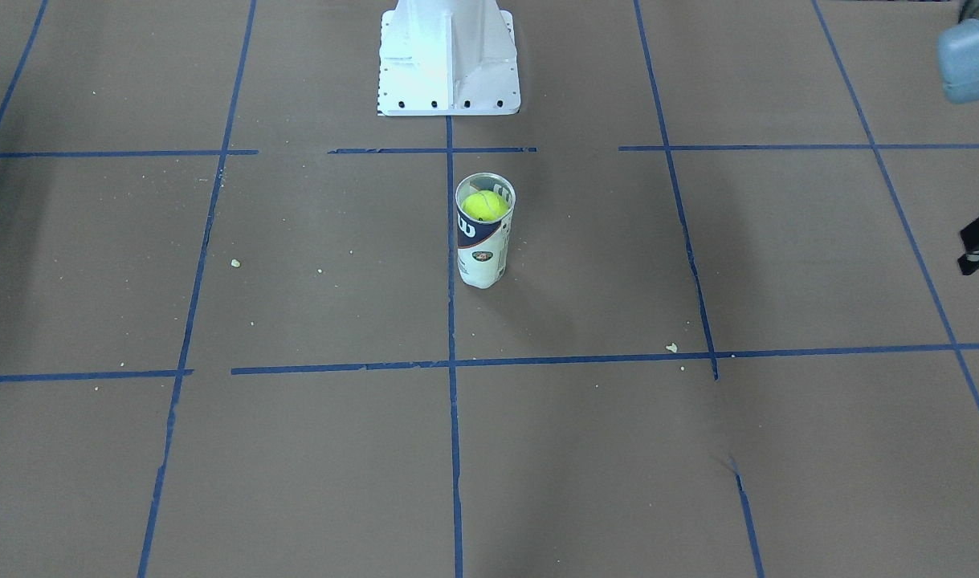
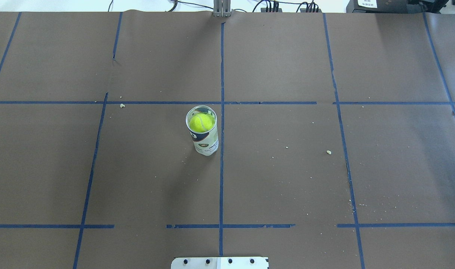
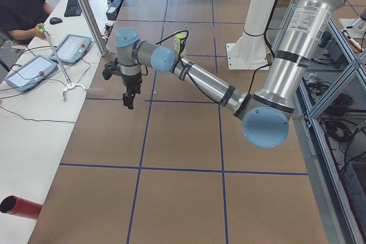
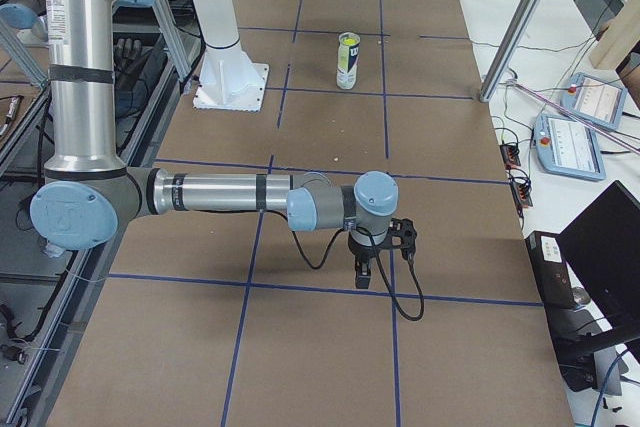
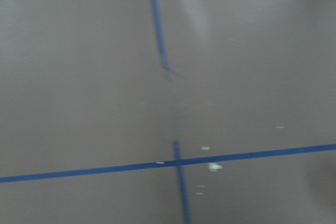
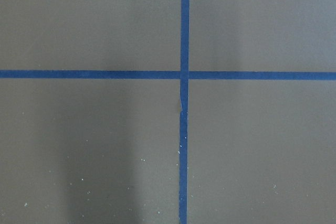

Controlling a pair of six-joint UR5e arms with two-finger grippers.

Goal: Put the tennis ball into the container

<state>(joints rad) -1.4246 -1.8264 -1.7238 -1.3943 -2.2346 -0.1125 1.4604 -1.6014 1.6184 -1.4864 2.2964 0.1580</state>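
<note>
**A:** How do the left fingers point(image 3: 129, 99) stand?

**B:** They point down and hang clear above the counter point(image 3: 183, 198), over its left end and close to the operators' edge. I see nothing in them. They are parted wide. The side view shows them small, and the front view catches only a black scrap at its margin.

**A:** And the right fingers point(image 4: 363, 275)?

**B:** They point down as well, over the right end of the counter, just above a line of blue tape point(image 4: 300, 287). They show only in that side view, and they are wide apart. Their wrist camera looks straight down on a tape crossing.

**A:** Where is the ball point(image 1: 484, 206)?

**B:** It is inside the can point(image 1: 483, 258), sitting high, just under the open rim. Both arms are well away from it.

**A:** And the can itself?

**B:** It stands upright about midway between the robot-side edge and the operators' edge. It is just beside the centre tape line, on the robot's left of it. The white pedestal point(image 1: 449, 64) at the robot-side edge is well apart from it.

**A:** Anything else on the counter?

**B:** There are pale crumbs point(image 2: 328, 152), scattered mostly toward the right end.
</note>
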